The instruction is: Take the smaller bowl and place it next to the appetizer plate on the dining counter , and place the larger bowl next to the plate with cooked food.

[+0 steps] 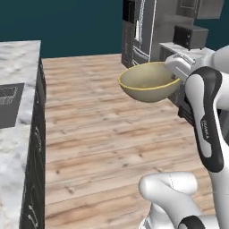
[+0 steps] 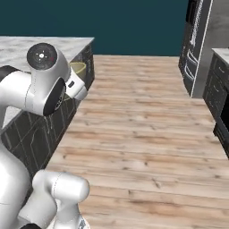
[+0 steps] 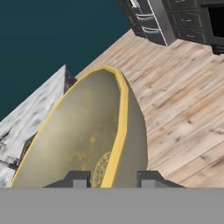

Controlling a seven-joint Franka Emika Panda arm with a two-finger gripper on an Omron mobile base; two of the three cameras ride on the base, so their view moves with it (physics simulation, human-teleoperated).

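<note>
— What's it got up there?

— The larger bowl [image 1: 149,82], the deep tan one with the yellowish rim. The gripper [image 3: 113,178] is clamped on the rim, one finger inside the wall and one outside, so the bowl hangs off the hand out over the wooden floor [image 1: 107,129], well clear of any surface.

— Why by the rim?

— My guess is it's too wide to span any other way, so pinching the wall is the only hold those two fingers allow. It sits close to level with its mouth upward, which looks sensible for carrying.

— Where's it headed?

— It should end beside the plate with cooked food on the dining counter. From here I can't make out that plate. There's a marble worktop [image 1: 18,67] over dark cabinet doors to the robot's left, with a dark sink [image 1: 9,105] set into it, but that isn't the dining one. So I'd judge this is the carrying stretch, placing not yet begun.

— Anything written on it?

— Small lettering runs down the arm's dark forearm [image 1: 206,129], too tiny to read. The bowl has a faint yellow pattern inside, no words.
</note>
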